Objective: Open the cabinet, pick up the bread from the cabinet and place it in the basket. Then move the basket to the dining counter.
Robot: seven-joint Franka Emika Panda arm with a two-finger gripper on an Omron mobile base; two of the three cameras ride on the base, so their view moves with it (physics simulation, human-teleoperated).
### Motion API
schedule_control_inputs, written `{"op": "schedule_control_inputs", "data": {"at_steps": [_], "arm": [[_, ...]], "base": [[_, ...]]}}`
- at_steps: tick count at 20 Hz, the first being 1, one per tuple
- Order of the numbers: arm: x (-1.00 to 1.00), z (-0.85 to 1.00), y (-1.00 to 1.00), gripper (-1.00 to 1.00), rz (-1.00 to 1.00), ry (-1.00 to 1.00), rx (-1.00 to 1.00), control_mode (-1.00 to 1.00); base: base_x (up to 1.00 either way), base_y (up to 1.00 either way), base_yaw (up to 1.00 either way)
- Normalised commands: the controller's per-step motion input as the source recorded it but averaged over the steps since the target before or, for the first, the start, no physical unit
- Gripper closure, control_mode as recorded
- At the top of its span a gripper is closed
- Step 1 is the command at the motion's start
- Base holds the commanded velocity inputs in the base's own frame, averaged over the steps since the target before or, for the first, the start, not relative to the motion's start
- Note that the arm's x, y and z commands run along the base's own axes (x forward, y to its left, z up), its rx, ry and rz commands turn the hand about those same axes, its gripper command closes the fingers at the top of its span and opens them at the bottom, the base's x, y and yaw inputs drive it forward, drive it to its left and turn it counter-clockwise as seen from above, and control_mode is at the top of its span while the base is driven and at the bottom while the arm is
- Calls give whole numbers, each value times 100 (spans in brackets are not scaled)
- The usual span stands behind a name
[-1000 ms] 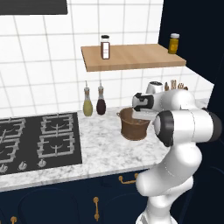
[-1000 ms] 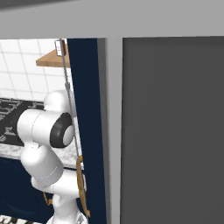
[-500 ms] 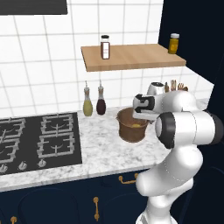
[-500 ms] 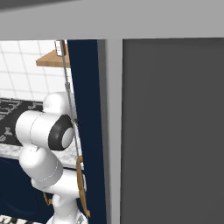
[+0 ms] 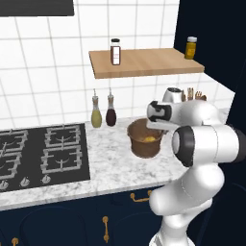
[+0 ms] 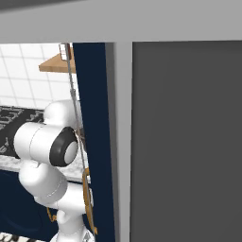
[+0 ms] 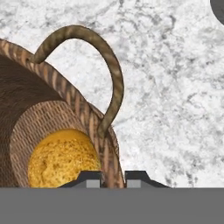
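Observation:
The brown woven basket (image 5: 143,142) stands on the marble worktop (image 5: 105,168) to the right of the stove. The golden bread (image 7: 61,159) lies on the basket's bottom (image 5: 149,139). In the hand view my gripper (image 7: 112,180) is shut on the basket's rim (image 7: 83,113), one fingertip inside the wall and one outside, just below a loop handle (image 7: 111,65). In the left base view my hand sits over the basket's right rim. The cabinet's navy door (image 6: 94,118) stands open, close to my arm on its right. The dining counter is out of view.
A black stove (image 5: 38,153) lies at the left. Two bottles (image 5: 103,111) stand against the tiled wall behind the basket. Above them a wooden shelf (image 5: 144,62) carries a dark-capped jar (image 5: 115,51) and a yellow-filled bottle (image 5: 191,47).
The jaws have gone from wide open to shut on the basket's rim. My hand has risen slightly; the basket has tipped a little toward the front, bringing the bread into view.

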Motion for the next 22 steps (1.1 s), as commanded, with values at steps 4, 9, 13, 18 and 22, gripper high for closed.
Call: {"op": "schedule_control_inputs", "data": {"at_steps": [4,9,13,18,22], "arm": [[-26,46,-6,100,-4,0,3,-100],[-26,48,-18,100,-11,0,11,-100],[-39,36,-9,100,-16,0,12,-100],[-62,51,0,100,-13,4,5,-100],[-54,61,35,100,-3,1,0,-100]], "base": [[0,0,0],[0,0,0],[0,0,0],[0,0,0],[0,0,0]]}}
